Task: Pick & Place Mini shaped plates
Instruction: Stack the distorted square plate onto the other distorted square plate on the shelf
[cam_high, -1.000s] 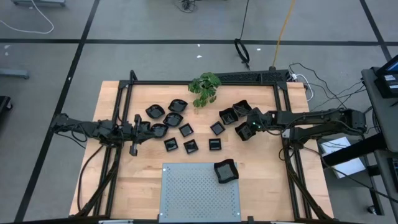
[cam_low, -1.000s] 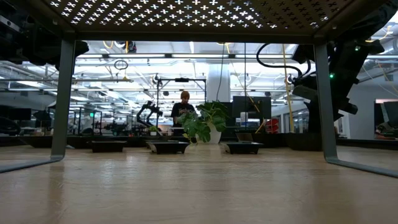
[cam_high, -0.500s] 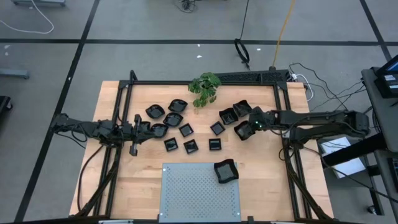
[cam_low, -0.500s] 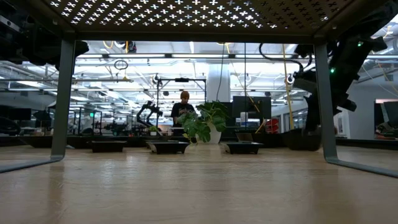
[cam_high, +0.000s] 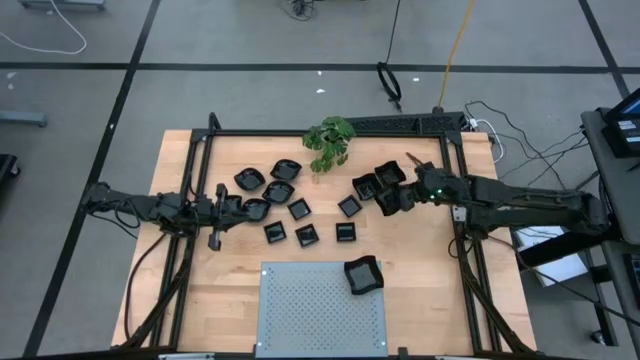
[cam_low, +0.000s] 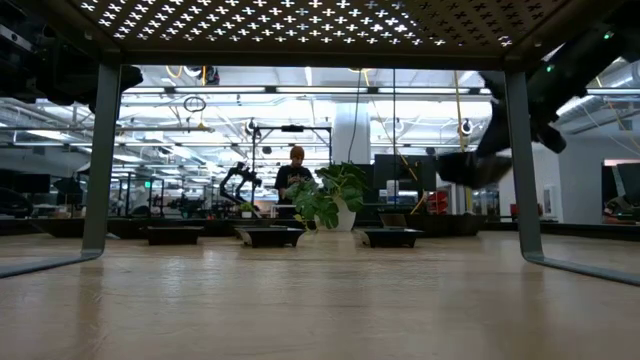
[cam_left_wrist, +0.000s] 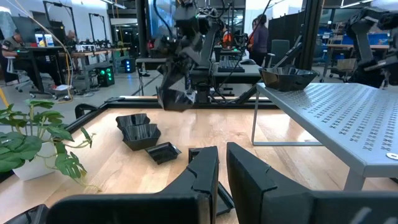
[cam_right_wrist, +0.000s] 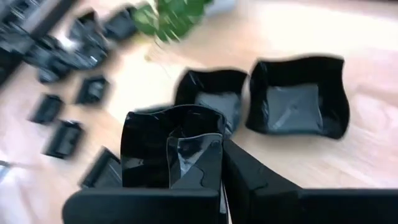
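Several small glossy black plates lie flat on the wooden table around the middle (cam_high: 300, 210). One more sits on the grey perforated panel (cam_high: 363, 274). My right gripper (cam_high: 402, 196) is shut on one plate (cam_right_wrist: 163, 148), which shows lifted in the low view (cam_low: 470, 168) and the left wrist view (cam_left_wrist: 177, 96). Two plates (cam_right_wrist: 211, 99) (cam_right_wrist: 297, 102) lie on the table below and beyond it. My left gripper (cam_high: 228, 205) hovers shut beside the left plates, touching nothing. My right gripper holds the plate by its side wall (cam_right_wrist: 214, 140), one finger inside the dish (cam_right_wrist: 189, 158) and one outside (cam_right_wrist: 249, 180). The fingers come slanting down from the table's right side. The plate is lifted clear of the table and tilted (cam_low: 470, 168).
A green leafy plant (cam_high: 328, 142) stands at the far edge. The grey perforated panel (cam_high: 320, 310) stands on legs at the near edge. A black frame (cam_high: 455, 200) borders the table. Bare wood lies near the right side (cam_high: 420, 260).
My right gripper has risen and drawn slightly toward the far edge, staying shut on its plate. The plate, down at table level a second ago, now hangs clear above the wood.
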